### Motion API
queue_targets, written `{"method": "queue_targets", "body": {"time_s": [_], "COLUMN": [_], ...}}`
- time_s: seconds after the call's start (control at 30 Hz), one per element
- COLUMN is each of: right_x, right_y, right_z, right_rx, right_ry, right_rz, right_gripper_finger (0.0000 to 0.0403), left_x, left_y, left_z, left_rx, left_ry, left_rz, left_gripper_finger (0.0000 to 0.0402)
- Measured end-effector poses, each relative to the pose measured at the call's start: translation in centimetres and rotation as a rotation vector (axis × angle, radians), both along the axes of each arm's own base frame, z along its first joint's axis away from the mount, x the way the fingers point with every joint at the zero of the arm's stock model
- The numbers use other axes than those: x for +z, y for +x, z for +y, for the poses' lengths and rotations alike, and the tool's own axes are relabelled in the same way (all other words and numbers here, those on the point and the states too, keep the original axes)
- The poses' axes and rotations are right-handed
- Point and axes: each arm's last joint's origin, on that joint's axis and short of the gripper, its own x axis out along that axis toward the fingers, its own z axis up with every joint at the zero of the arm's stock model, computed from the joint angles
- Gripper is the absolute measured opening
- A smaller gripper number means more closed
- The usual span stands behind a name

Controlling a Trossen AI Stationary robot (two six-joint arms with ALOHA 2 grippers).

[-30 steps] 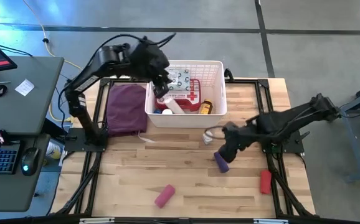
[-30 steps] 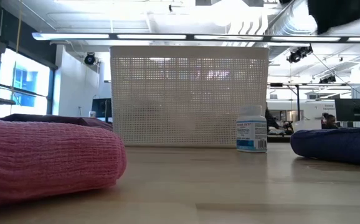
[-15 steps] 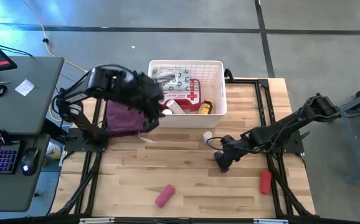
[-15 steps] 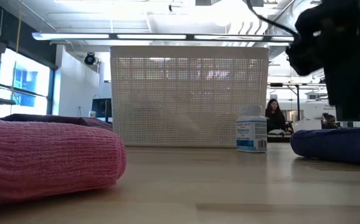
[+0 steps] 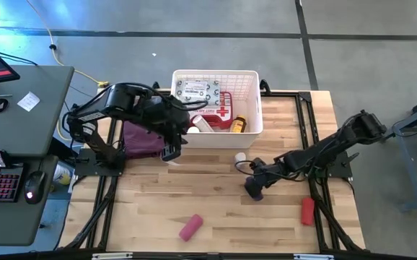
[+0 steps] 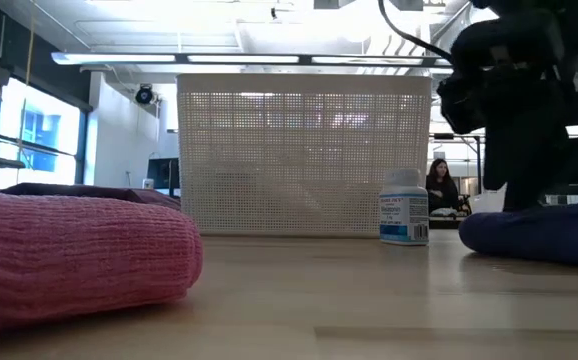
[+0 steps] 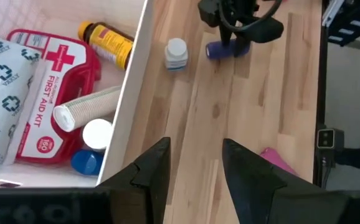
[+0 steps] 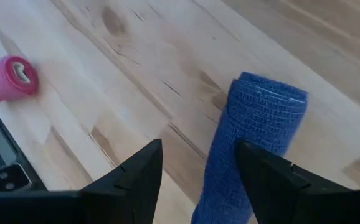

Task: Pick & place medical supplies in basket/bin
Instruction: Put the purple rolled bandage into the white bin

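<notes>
The right gripper point(image 5: 255, 189), fingers apart, is at the purple roll point(image 8: 248, 134) near the basket point(image 5: 252, 81). The left gripper point(image 5: 171, 149) is hovering beside the basket, fingers parted and empty.

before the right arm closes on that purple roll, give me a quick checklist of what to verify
1. Right gripper open: ok, fingers apart.
2. Purple roll between the fingers: not yet, it lies on the wood by one finger.
3. Roll clear of other items: ok, the small bottle stands apart from it.
4. Fingers low enough to grip: cannot tell.
5. Left gripper out of the way: ok, empty, open, at the basket's front left corner.
6. Room in the basket: ok, bare floor shows beside the first-aid kit.
</notes>
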Motion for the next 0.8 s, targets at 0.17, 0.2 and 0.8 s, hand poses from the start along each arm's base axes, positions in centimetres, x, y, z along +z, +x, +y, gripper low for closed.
{"method": "queue_targets", "body": {"time_s": [0.17,0.2,0.8], "right_x": [-0.6,-0.6,4.2], "right_y": [0.8,0.9,3.7], "right_z": [0.3,0.3,0.8], "right_rx": [-0.026,-0.026,0.217], "right_ry": [-0.012,-0.016,-0.046], "right_rz": [0.022,0.028,-0.302], "right_gripper_finger": [0.0197,0.0197,0.0198], "left_x": [0.0,0.0,0.0], "left_y": [0.0,0.0,0.0], "left_z": [0.0,0.0,-0.2], "left_rx": [-0.008,-0.015,-0.012], "left_ry": [-0.001,-0.009,-0.061], "left_rz": [0.0,0.001,0.002], "left_gripper_finger": [0.0177,0.0177,0.0177]}}
